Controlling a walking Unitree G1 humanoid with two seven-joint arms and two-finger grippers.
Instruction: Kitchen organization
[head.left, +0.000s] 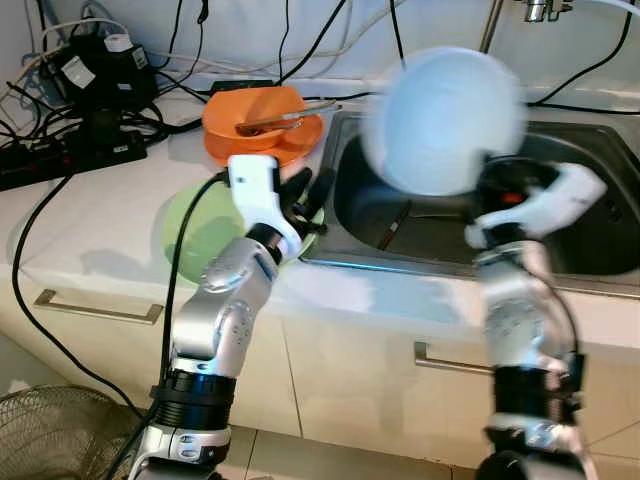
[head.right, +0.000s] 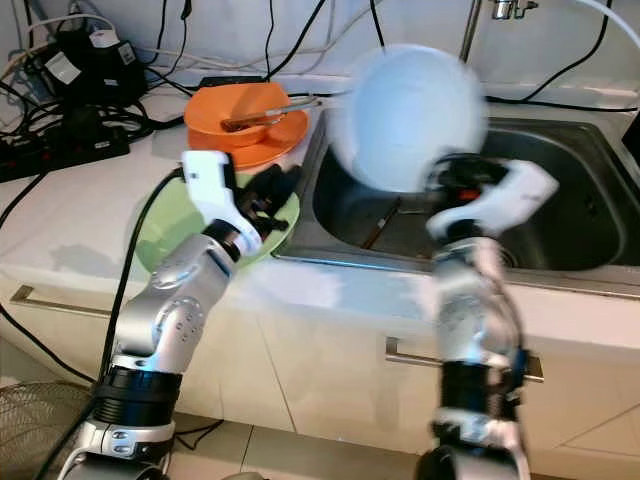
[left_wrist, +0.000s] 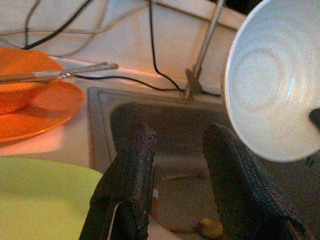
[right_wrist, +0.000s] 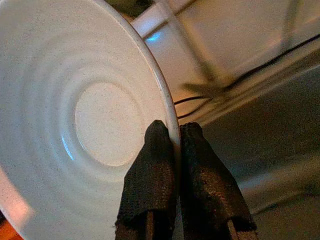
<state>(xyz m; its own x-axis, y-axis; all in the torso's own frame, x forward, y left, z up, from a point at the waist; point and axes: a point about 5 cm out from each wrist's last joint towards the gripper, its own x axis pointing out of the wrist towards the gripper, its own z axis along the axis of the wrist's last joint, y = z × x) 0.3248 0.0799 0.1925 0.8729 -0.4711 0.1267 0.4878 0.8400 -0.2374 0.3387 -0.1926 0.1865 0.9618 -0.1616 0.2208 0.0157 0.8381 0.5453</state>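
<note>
Two grippers flank the sink (head.left: 560, 150): right gripper (right_wrist: 175, 145) pinching a white bowl's (head.left: 445, 120) rim above it, left gripper (left_wrist: 177, 165) parted, empty, beside it.

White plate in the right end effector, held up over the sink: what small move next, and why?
Probably carry the white plate slowly left toward the green plate. The right end effector pinches only its rim, and the sink below holds utensils.

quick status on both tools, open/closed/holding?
Left tool: open, holding nothing, over the green plate by the sink.
Right tool: closed on the white plate's rim, held up over the sink.
</note>
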